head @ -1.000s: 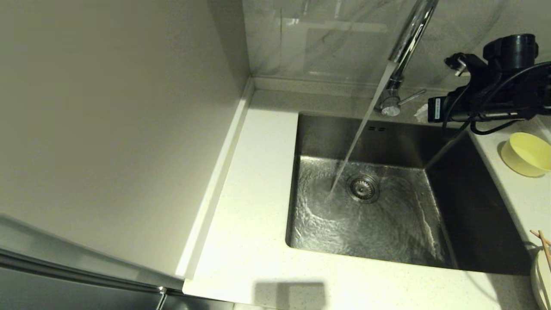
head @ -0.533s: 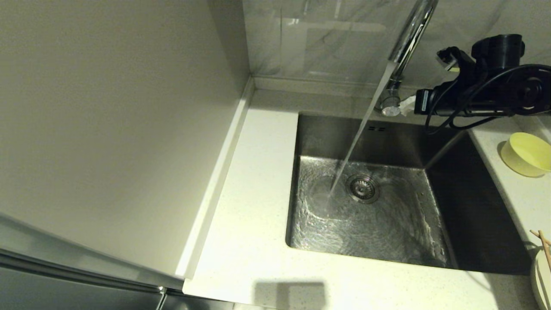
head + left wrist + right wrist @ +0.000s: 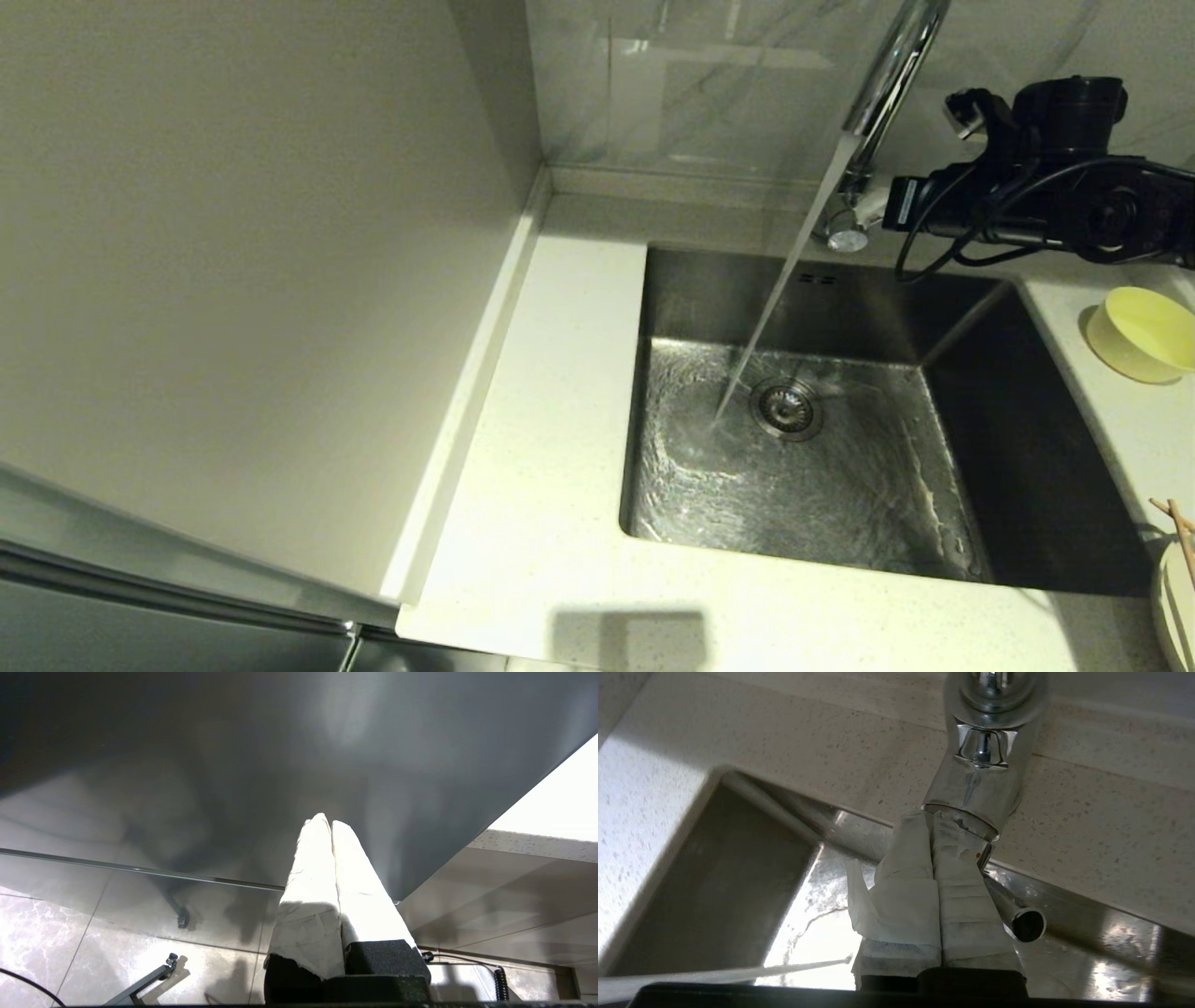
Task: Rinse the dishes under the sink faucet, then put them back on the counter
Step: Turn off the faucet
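Observation:
Water runs from the sink faucet (image 3: 892, 65) into the steel sink (image 3: 728, 289). My right gripper (image 3: 873, 207) is shut with nothing between its fingers, and its taped tips are at the faucet's base. In the right wrist view the right gripper (image 3: 931, 819) reaches the chrome faucet body (image 3: 980, 788), and the lever handle (image 3: 1013, 910) runs close along one finger. The pale yellow bowl (image 3: 1144, 334) sits on the counter (image 3: 551, 392) at the right. The plate's rim (image 3: 1172, 597) and the chopsticks (image 3: 1178, 532) show at the right edge. My left gripper (image 3: 325, 823) is shut and empty, low beside a grey cabinet front.
The round drain strainer (image 3: 787, 408) lies in the wet sink floor, just right of where the stream lands. A tall pale panel (image 3: 233, 280) walls off the left. Grey-veined tiles (image 3: 709, 93) stand behind the faucet.
My right arm has moved left over the sink's back corner to the faucet base, and now hides the lever in the head view. The water keeps running.

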